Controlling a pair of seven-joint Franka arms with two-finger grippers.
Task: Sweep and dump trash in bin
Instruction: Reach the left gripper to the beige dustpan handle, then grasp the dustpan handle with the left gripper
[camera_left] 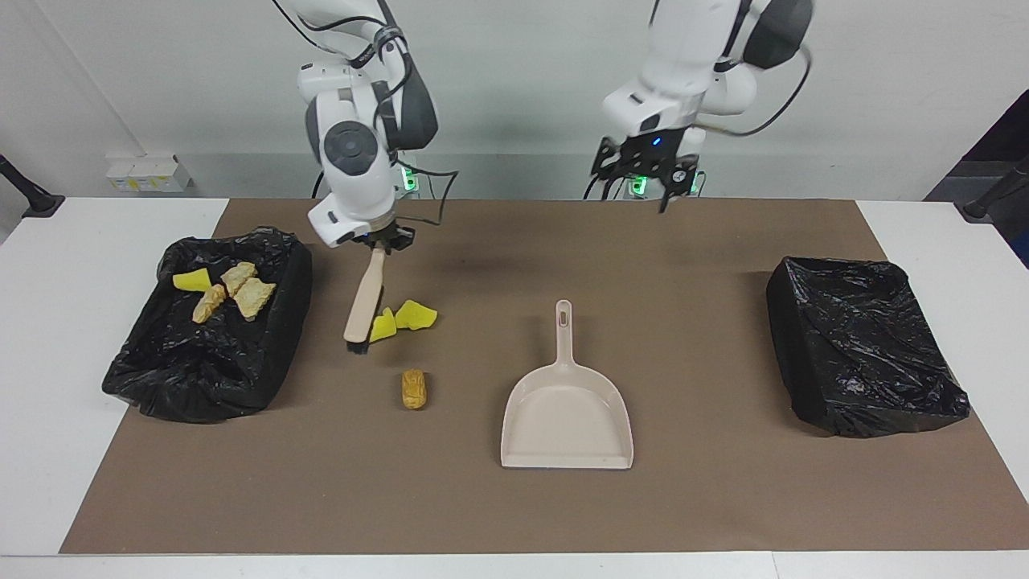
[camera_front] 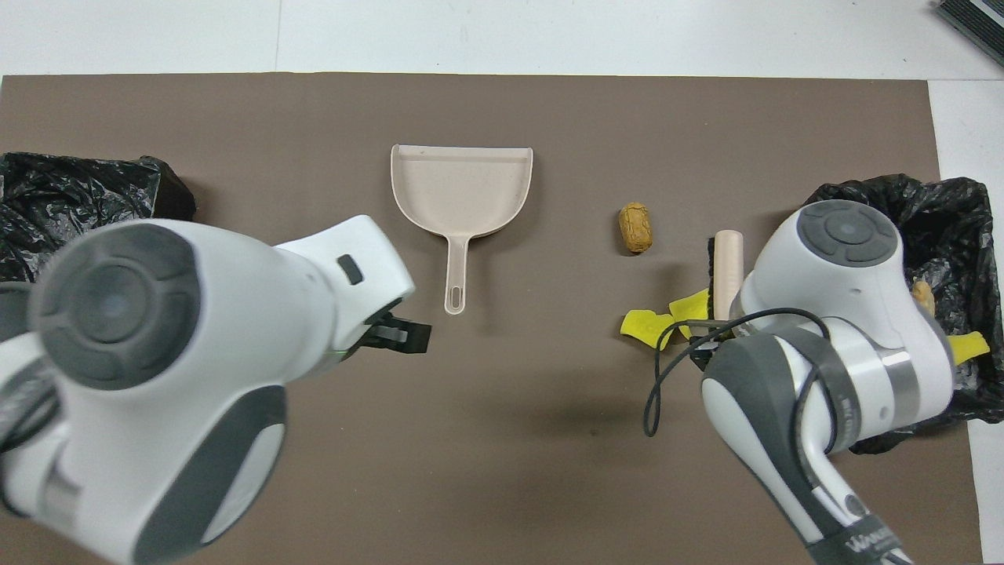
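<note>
Right hand (camera_left: 384, 241) grips brush (camera_left: 361, 301) handle | bristles seemingly down, beside yellow trash (camera_left: 415, 314)

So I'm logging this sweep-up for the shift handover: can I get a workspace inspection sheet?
Surface: brown mat on white table.
Job's things: two yellow foam chunks and one tan ridged pastry piece loose on mat; four pieces in black-lined bin at right arm's end; second lined bin shows no trash.
Clutter: nothing seen.
Grippers: right gripper shut on beige black-bristled brush beside the foam; left gripper open, above mat; beige plastic dustpan unheld.
Cables: black cable loops off right wrist.
Surroundings: white wall.
</note>
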